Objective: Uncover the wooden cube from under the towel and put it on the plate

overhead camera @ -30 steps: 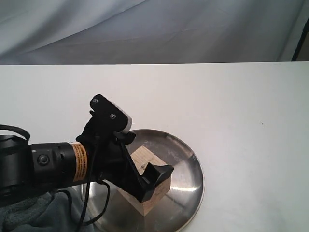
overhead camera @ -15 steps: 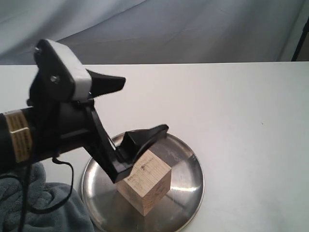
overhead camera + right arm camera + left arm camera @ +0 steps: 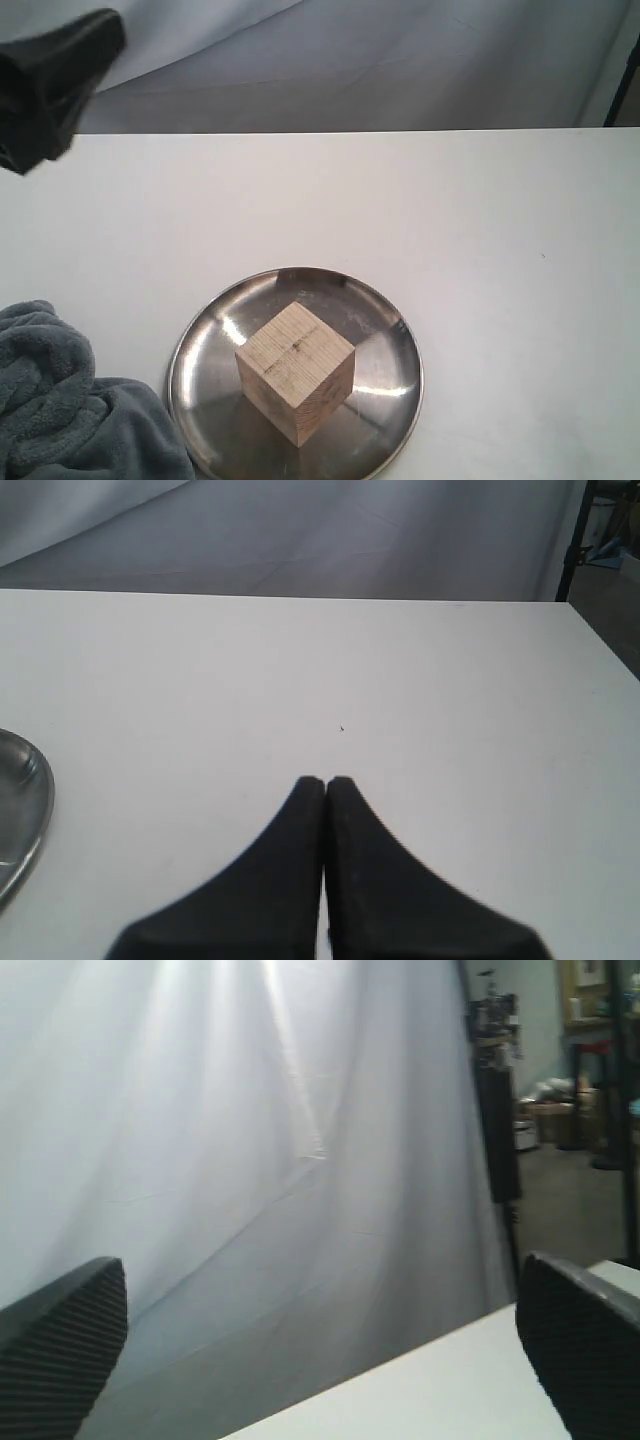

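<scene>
L gripper (image 3: 320,1305) apart, R gripper (image 3: 325,783) together; wooden cube (image 3: 296,370) on plate (image 3: 392,340) (centred), towel (image 3: 60,405) just beside.

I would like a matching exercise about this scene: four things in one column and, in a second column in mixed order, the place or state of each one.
Column one:
1. wooden cube
2. towel
3. left gripper
4. right gripper

Column two:
a. shut, above the bare table
b. bunched up beside the plate
c. open, holding nothing
d. standing on the plate, uncovered

Pairs: 1-d, 2-b, 3-c, 4-a.
</scene>
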Controlling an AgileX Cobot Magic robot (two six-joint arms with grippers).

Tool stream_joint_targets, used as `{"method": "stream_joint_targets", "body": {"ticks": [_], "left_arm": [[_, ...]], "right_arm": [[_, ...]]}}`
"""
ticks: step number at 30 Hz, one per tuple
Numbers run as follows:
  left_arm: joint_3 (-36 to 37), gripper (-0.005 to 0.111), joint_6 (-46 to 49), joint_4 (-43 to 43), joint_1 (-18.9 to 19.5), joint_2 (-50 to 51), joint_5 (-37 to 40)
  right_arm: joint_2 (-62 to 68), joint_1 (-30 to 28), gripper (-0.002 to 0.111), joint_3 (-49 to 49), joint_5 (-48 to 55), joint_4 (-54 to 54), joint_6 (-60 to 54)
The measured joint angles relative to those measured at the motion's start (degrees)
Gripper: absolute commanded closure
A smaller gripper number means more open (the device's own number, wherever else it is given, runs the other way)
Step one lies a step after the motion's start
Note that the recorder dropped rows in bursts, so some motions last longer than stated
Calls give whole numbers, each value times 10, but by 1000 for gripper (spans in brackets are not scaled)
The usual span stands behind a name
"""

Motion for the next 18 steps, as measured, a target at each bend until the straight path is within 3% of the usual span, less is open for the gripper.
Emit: {"method": "stream_joint_targets", "body": {"ticks": [6, 9, 11, 13, 14, 15, 18], "left_arm": [[0, 2, 32, -46, 158, -7, -3], [0, 3, 35, -114, 230, -7, -3], [0, 17, 35, -138, 253, -7, -3], [0, 61, 35, -143, 257, -7, 0], [0, 93, 35, -144, 257, -7, 1], [0, 106, 42, -144, 257, -7, 2], [0, 104, 103, -141, 257, -7, 24]], "right_arm": [[0, 0, 108, 0, 0, 0, 0], [0, 0, 108, 0, 0, 0, 0], [0, 0, 108, 0, 0, 0, 0], [0, 0, 108, 0, 0, 0, 0], [0, 0, 108, 0, 0, 0, 0], [0, 0, 108, 0, 0, 0, 0], [0, 0, 108, 0, 0, 0, 0]]}}
